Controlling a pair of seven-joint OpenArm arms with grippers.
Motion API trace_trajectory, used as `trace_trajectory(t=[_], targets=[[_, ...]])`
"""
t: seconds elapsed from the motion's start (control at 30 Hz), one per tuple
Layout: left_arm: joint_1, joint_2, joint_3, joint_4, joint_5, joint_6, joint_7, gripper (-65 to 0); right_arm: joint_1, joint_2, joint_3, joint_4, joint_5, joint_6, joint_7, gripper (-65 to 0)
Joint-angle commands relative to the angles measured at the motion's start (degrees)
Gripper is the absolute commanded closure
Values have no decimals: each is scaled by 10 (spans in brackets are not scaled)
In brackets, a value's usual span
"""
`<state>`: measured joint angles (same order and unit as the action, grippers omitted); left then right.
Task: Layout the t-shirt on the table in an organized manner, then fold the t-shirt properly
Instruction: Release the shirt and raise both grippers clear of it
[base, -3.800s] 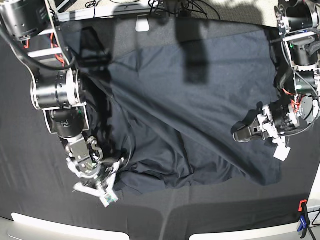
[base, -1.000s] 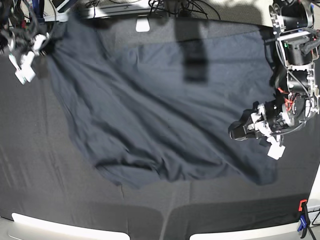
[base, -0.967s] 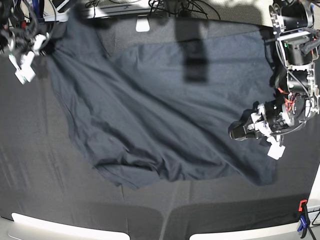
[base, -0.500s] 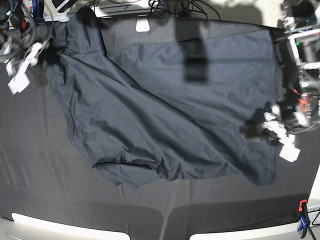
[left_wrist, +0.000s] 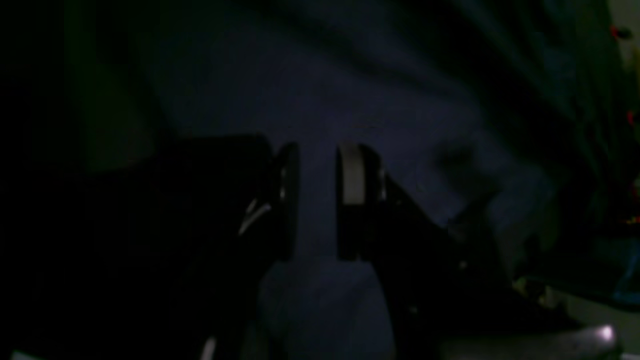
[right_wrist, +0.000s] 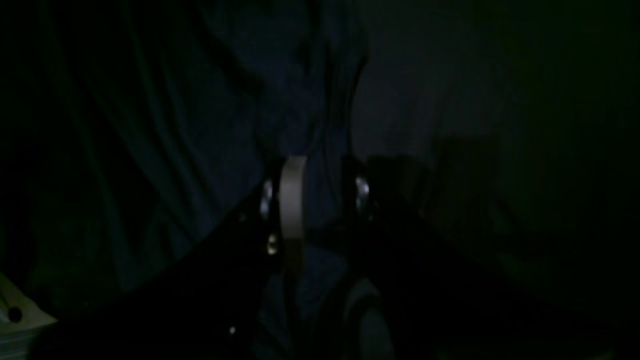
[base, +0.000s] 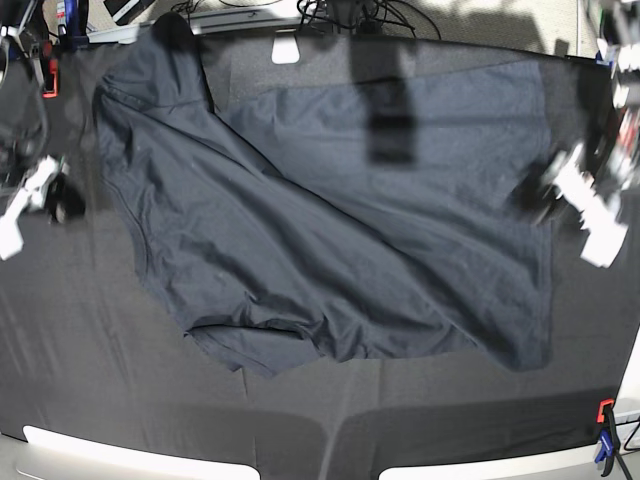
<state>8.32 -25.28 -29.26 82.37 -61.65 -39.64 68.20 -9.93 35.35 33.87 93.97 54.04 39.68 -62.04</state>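
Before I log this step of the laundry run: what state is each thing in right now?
t-shirt: spread over the table, still creased, lower left hem bunched, not folded.
table: covered in creased black cloth.
left gripper: jaws apart, holding nothing.
right gripper: jaws apart, holding nothing.

A small white rectangular block sits at twelve o'clock beside a tangle of black cables, an orange and blue clamp grips the edge at five o'clock, and pale curved panels line the rim at six o'clock.
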Motion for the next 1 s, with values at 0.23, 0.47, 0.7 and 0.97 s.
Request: trace_trajectory(t=[0.23,0.47,0.7,0.97], targets=[[113,-11,-41,9,-16,-4,-8,-143,33,15,-3,9,37,3,12,-124],[179,-10,-41,9,-40,-4,-5,-143,33,14,-17,9,37,3,16,-124],[200,14,-41,9,-85,-4,12,-143,33,14,-17,9,37,3,26,-124],[199,35,-41,9,-85,-4,-19,0,33,14,-17,9,37,3,29,-124]])
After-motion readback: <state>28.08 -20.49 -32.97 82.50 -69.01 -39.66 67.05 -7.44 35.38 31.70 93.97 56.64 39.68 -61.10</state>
